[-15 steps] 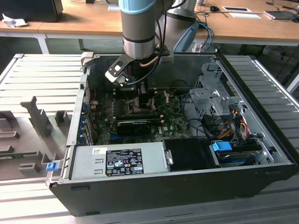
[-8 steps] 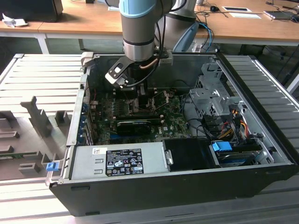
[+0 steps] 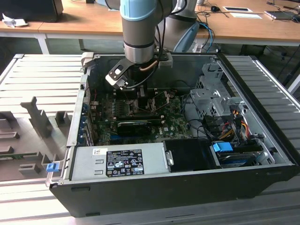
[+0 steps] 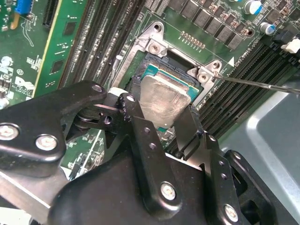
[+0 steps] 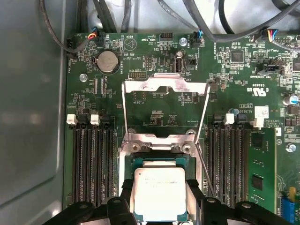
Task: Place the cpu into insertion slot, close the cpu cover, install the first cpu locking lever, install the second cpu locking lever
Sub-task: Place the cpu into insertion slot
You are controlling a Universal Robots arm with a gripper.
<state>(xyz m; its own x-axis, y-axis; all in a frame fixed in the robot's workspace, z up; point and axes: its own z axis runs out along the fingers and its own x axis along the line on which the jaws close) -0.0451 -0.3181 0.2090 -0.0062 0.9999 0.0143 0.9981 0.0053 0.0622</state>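
Note:
My gripper (image 5: pixel 160 199) is shut on the cpu (image 5: pixel 159 190), a pale silvery square chip, with one black finger (image 5: pixel 127 197) on each side of it. In both wrist views the chip sits over the insertion slot (image 5: pixel 157 161), a black socket with a metal rim (image 4: pixel 161 60); I cannot tell whether it is fully seated. The cpu cover (image 5: pixel 164 86), a silvery frame with a square window, stands flipped open beyond the socket. A thin locking lever (image 5: pixel 204 161) sticks up beside the socket, unlatched. In the exterior view the gripper (image 3: pixel 137 93) reaches down into the open computer case.
Black memory slots (image 5: pixel 91 159) flank the socket on both sides. Cables (image 5: pixel 206 18) run along the case wall behind the green board (image 5: pixel 154 112). In the exterior view, a power supply (image 3: pixel 117 161) and a drive cage (image 3: pixel 211 101) crowd the case (image 3: pixel 187 187).

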